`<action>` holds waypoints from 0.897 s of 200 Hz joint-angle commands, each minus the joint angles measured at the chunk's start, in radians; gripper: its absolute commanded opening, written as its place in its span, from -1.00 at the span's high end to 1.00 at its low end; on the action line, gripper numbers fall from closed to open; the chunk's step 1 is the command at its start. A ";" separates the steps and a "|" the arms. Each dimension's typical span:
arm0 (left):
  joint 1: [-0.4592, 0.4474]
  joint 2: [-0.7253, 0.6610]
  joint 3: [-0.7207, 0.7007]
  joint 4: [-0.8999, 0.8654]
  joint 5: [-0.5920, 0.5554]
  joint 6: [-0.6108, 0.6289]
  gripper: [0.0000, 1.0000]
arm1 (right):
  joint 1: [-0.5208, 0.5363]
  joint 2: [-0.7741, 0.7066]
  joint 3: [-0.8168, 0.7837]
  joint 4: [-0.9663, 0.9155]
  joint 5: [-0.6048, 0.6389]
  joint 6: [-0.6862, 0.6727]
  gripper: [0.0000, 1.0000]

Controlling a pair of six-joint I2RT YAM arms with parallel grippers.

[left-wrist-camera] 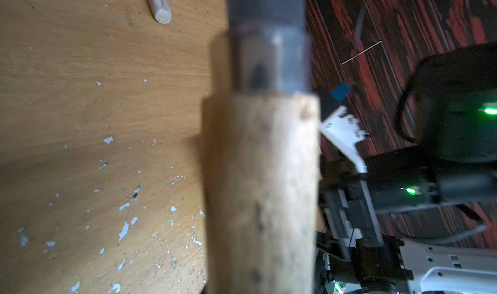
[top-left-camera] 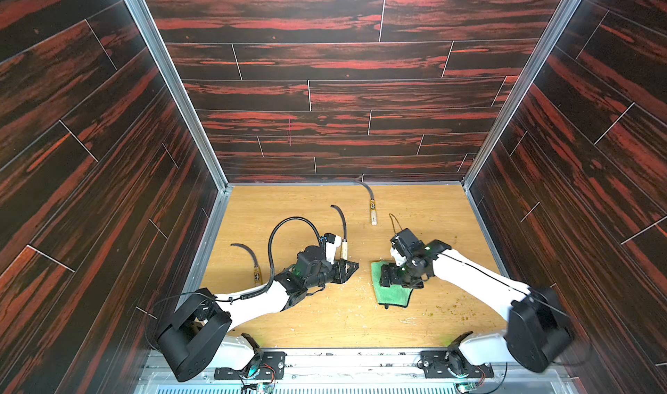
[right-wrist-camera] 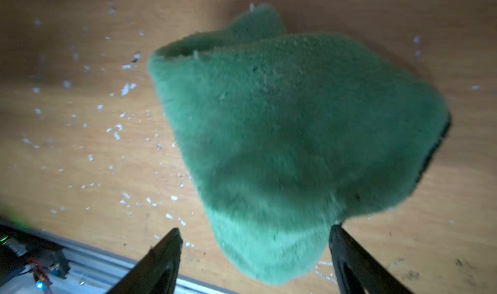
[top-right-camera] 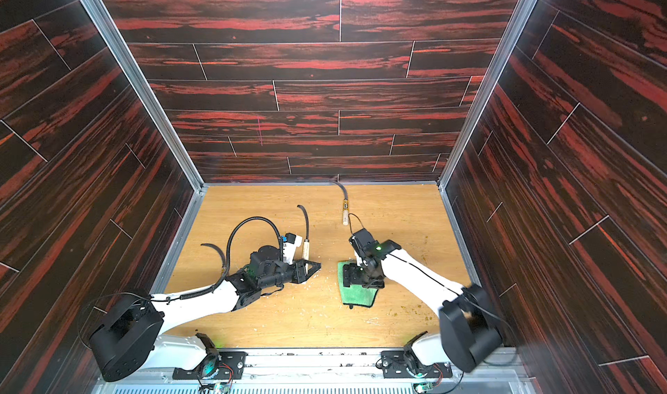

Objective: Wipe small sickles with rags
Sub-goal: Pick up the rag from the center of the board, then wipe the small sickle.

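Three small sickles are in both top views. The middle sickle has its pale handle in my left gripper, which is shut on it; the handle fills the left wrist view. A second sickle lies near the back wall. The third sickle lies at the left, its handle partly hidden by my left arm's cable. The green rag lies on the table. My right gripper hangs open over it, the fingertips either side of the rag's near end.
A black ribbed cable loops up from my left arm. White flakes litter the wooden table in the middle, and brown crumbs lie at the right. Dark walls close in three sides; a metal rail runs along the front.
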 commanded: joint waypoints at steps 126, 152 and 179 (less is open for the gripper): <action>-0.006 -0.077 -0.062 0.058 0.173 0.043 1.00 | -0.077 -0.069 -0.021 0.153 -0.120 -0.083 0.98; -0.037 -0.085 -0.030 -0.033 0.166 0.105 1.00 | -0.088 -0.214 0.020 0.130 -0.224 -0.080 1.00; -0.081 -0.083 0.027 -0.193 0.113 0.186 1.00 | -0.088 -0.289 0.076 0.121 -0.355 -0.067 1.00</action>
